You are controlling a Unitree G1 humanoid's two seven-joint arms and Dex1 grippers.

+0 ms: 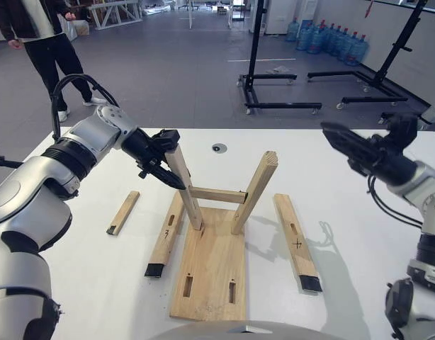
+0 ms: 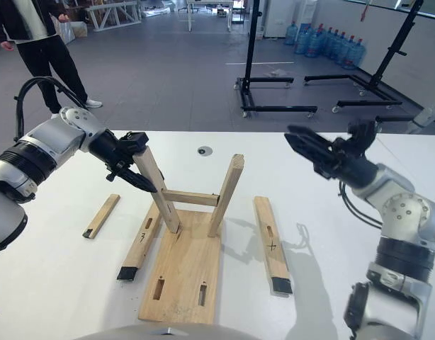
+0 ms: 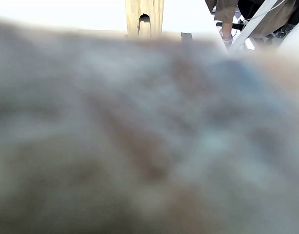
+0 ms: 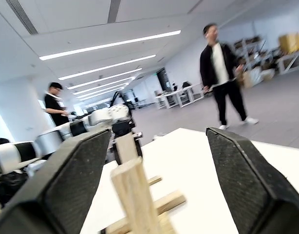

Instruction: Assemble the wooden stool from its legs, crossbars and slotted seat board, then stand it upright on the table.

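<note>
Left tool (image 1: 163,161) appears clamped on the upright leg (image 1: 188,191), slotted in the seat board (image 1: 210,283) on the counter (image 1: 83,283). The right tool (image 4: 158,146) hangs open, empty. Risk: a sideways pull could lever the leg from its slot.

Blurred grey-brown mass (image 3: 149,136) close up; beyond it, slotted wooden piece (image 3: 144,14) on white table (image 3: 57,10).
</note>
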